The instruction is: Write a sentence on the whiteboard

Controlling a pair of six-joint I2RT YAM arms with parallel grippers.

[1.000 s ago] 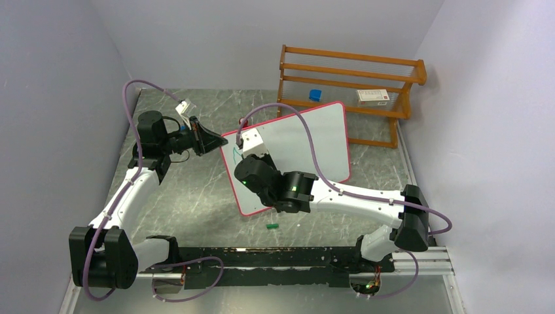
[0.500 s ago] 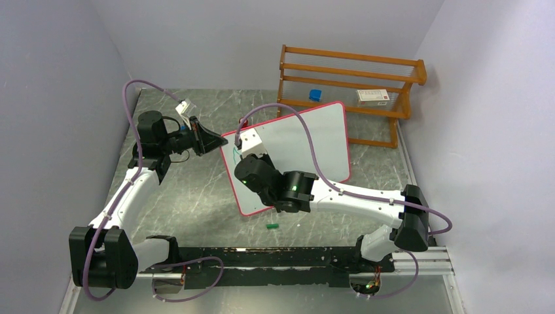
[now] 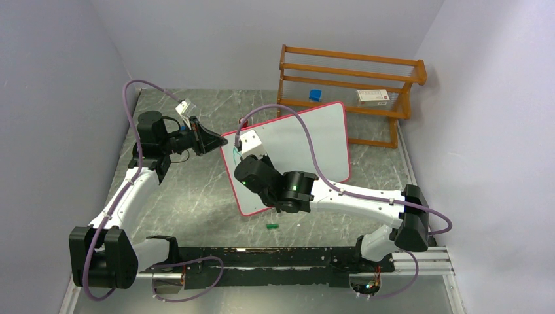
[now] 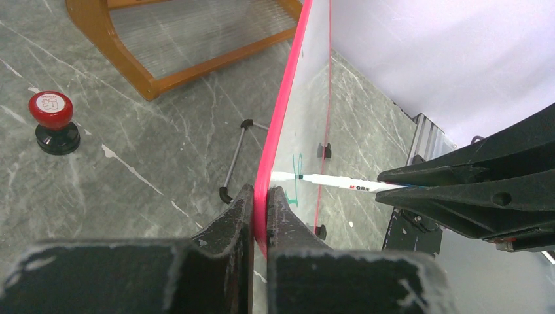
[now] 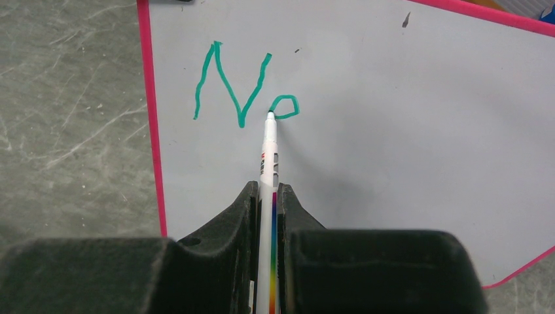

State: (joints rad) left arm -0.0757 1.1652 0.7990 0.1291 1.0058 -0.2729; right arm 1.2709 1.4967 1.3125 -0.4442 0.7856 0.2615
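Observation:
The whiteboard [image 3: 307, 137] stands tilted on the table, white with a pink-red rim. My left gripper [image 3: 214, 140] is shut on its left rim [image 4: 288, 111], with the rim pinched between the fingers [image 4: 260, 193]. My right gripper [image 3: 243, 156] is shut on a white marker [image 5: 268, 150] with a rainbow stripe, its tip touching the board. Of the sentence, only a green "N" and a small loop [image 5: 242, 85] show near the board's top left corner. The marker [image 4: 327, 181] and green marks also show in the left wrist view.
A wooden rack [image 3: 350, 85] stands behind the board with a blue-capped item [image 3: 315, 95] and a small box [image 3: 373, 97] on it. A green cap [image 3: 272, 226] lies on the table in front of the board. A red-topped knob [image 4: 52, 121] stands behind the board.
My right wrist has shifted slightly down along the board with the marker. The left arm and the board have not moved.

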